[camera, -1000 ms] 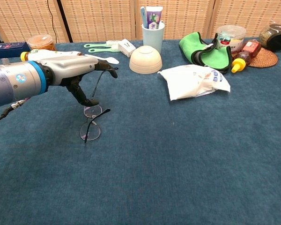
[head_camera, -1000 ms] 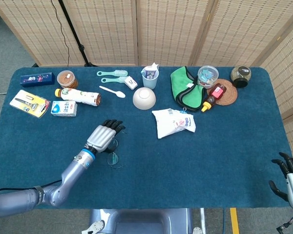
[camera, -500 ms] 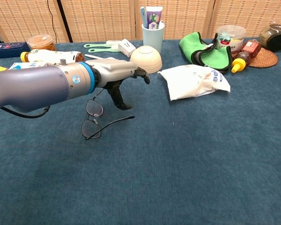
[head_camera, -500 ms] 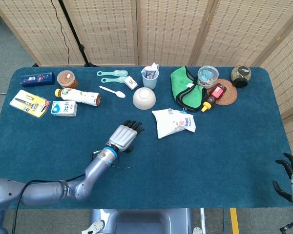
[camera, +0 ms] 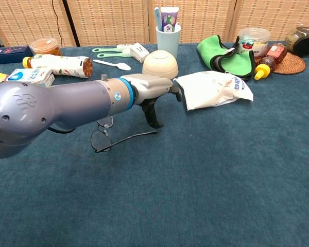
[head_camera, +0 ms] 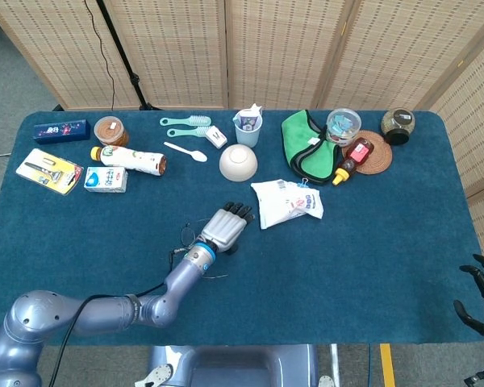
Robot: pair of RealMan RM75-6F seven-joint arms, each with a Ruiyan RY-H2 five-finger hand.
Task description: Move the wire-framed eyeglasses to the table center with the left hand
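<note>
Chest view shows the left hand (camera: 152,95) stretched flat and palm-down above the blue cloth table (camera: 221,175), its upper fingers (camera: 171,89) extended together toward the white plastic pouch (camera: 213,88) just ahead, while a thumb or lower finger (camera: 152,114) angles down to the cloth. Whether that hand pinches anything I cannot tell; nothing visibly sits between its fingers. Behind and below the wrist, on the forearm side, lie the thin wire-framed eyeglasses (camera: 104,135), lenses near the arm and one temple (camera: 136,136) reaching along the cloth toward the downward fingertip, seemingly just short of it. From the head view the same hand (head_camera: 224,229) takes up only a small patch near the middle of the frame (head_camera: 185,237). Beyond the fingertips stands a cream ceramic bowl (head_camera: 238,162). At the far lower corner the right hand (head_camera: 477,284) hangs idle off the table edge, fingers apart. Judging by position, the glasses are near mid-table but a little to the left; a short nudge remains.
</note>
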